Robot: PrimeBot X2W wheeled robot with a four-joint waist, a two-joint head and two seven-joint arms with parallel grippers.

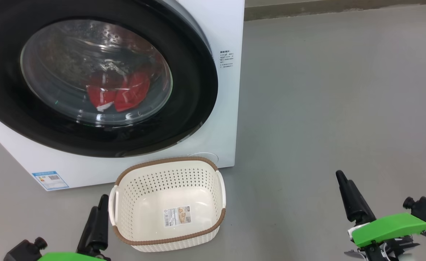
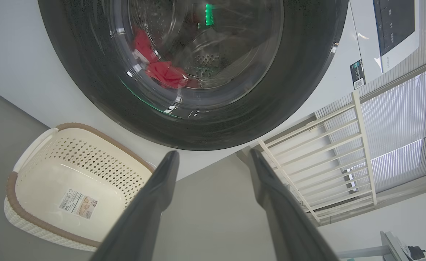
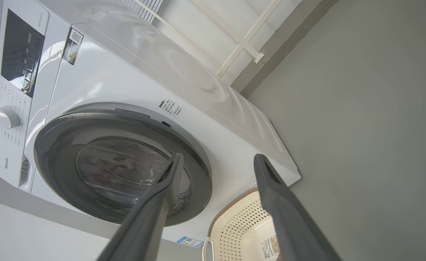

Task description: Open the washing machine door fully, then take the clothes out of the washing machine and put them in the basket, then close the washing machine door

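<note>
Grey floor ran back to a white railing; the washing machine stood ahead of both claws, the washing machine door slightly ajar; the red clothes lay behind the glass, low in the drum; the basket sat with no clothes in it just beside the left claw, between it and the machine. The left claw and the right claw both gaped wide, holding nothing. Opening came first, I judged: hook one finger behind the black rim at its latch side, which I could not pick out; then pull in a steady arc, passing above the basket.
</note>
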